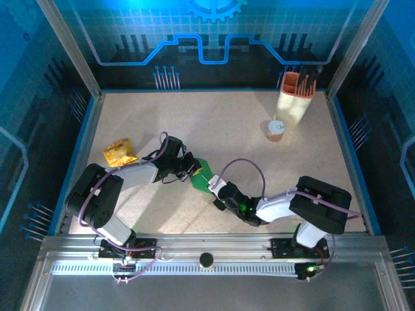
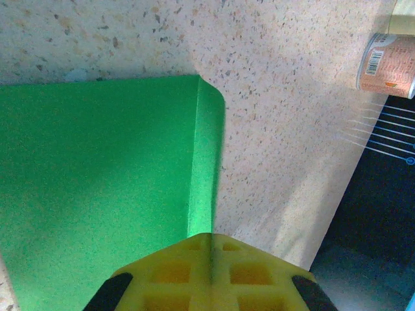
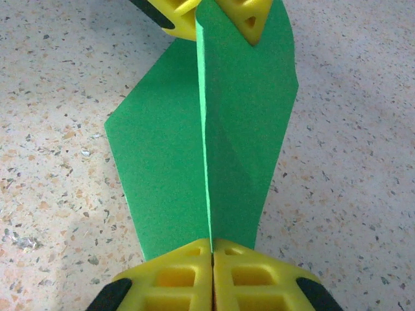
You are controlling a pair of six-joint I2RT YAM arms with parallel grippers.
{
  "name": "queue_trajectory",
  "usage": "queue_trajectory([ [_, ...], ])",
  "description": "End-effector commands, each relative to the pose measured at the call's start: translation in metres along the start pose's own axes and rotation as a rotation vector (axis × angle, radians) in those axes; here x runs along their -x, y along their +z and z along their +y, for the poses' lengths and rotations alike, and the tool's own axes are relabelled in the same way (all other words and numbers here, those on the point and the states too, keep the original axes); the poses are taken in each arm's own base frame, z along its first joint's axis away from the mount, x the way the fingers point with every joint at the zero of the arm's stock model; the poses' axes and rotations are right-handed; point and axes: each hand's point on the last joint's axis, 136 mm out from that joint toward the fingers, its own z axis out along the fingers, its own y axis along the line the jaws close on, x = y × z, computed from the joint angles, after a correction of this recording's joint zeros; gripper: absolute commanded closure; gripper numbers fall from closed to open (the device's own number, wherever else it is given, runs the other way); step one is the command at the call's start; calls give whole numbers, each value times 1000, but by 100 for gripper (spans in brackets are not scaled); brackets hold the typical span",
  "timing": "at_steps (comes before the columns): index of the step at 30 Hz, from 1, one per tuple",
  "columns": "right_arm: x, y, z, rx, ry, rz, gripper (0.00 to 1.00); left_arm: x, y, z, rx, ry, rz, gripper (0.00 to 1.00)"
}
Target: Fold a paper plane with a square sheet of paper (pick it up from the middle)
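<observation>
The bright-green square sheet of paper is folded into a narrow paper plane shape with a raised centre crease and a flap sloping down on either side. It hangs just above the table between both arms. My right gripper is shut on the near end of the crease. At the far end, my left gripper pinches the same crease, its yellow fingers closed on it. In the left wrist view the paper spreads to the left and its folded edge runs straight into the shut left gripper.
A crinkled yellow-orange snack packet lies behind the left arm. A small can stands at the back right, with a tall orange-and-cream holder of dark sticks behind it. Blue walls ring the speckled table.
</observation>
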Motion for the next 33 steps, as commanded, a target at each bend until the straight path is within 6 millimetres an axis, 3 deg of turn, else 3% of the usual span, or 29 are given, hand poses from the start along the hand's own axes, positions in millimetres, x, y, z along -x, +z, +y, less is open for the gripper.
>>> queue_trajectory([
  [1, 7, 1, -4, -10, 41, -22, 92, -1, 0, -7, 1, 18, 14, 94],
  [7, 7, 1, -3, -5, 47, -21, 96, 0, 0, -8, 0, 21, 11, 92],
  [11, 5, 2, -2, 24, 98, -8, 99, 0, -3, -9, 1, 32, 4, 80],
  [15, 1, 5, 1, 104, 215, 46, 100, 6, -14, -4, 46, 45, -38, 50],
  [20, 0, 9, 3, 174, 311, 99, 100, 14, -29, 4, 76, 42, -95, 31],
  [33, 6, 11, -2, 349, 570, 171, 98, 14, -43, 4, 72, 58, -121, 28],
])
